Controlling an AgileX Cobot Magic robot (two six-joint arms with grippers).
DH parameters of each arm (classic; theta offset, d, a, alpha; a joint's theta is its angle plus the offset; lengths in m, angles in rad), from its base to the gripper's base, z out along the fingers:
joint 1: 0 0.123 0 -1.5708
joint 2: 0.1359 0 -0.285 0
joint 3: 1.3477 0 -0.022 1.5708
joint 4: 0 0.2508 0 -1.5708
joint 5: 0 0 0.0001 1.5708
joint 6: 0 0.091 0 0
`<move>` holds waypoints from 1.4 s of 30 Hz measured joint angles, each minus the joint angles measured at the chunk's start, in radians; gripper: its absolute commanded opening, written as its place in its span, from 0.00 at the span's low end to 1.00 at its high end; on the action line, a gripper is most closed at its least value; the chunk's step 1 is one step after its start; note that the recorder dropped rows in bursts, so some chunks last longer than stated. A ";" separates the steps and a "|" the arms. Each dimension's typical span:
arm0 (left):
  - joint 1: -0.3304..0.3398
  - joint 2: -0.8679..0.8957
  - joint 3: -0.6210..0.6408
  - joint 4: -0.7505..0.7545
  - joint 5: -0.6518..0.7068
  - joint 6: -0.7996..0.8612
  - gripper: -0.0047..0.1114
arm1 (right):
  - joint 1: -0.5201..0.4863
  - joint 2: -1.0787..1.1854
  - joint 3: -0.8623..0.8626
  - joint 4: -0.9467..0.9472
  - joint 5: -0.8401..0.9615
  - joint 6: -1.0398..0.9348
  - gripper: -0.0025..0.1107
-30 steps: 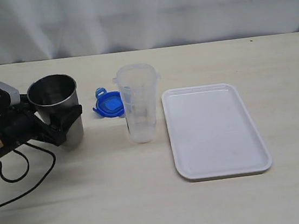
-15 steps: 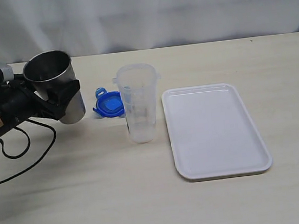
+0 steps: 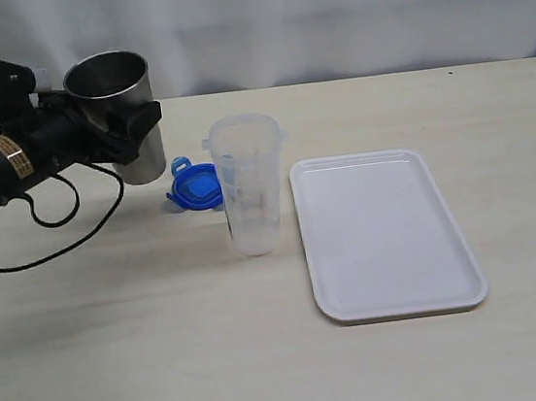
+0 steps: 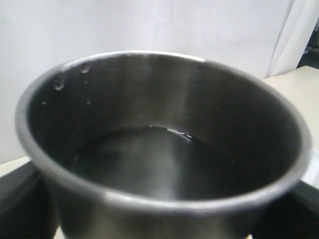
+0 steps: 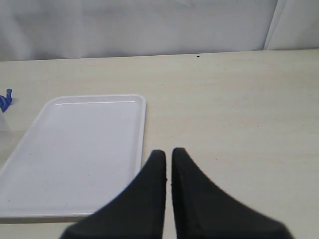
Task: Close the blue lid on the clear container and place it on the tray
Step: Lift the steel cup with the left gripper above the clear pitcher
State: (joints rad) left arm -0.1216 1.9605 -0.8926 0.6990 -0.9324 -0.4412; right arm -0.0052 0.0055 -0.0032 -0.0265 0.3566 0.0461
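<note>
My left wrist camera is filled almost edge to edge by the steel cup (image 4: 164, 149), seen from just above its rim and slightly out of focus. Small droplets (image 4: 59, 84) cling to the inner wall near the rim, and what looks like clear liquid (image 4: 144, 164) lies in the bottom, catching a glint. The black fingers (image 4: 20, 199) of the left hand (image 4: 159, 219) show on either side, tight against the cup's outer wall. Behind it hangs a white curtain (image 4: 149, 25), and a sliver of pale bench (image 4: 299, 87) shows past the rim.
</note>
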 measured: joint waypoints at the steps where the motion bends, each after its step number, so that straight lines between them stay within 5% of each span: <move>1: -0.010 0.000 -0.015 0.000 0.021 -0.002 0.04 | 0.000 0.000 0.000 0.000 0.000 0.000 0.06; 10: -0.064 0.000 -0.116 0.007 0.142 -0.009 0.04 | 0.000 0.000 0.000 0.000 0.000 0.000 0.06; 42: -0.123 0.000 -0.219 0.049 0.237 -0.029 0.04 | 0.000 0.000 0.000 0.000 0.000 0.000 0.06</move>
State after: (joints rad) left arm -0.2449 1.9605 -1.1118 0.7479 -0.6950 -0.4701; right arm -0.0052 0.0055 -0.0032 -0.0265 0.3566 0.0461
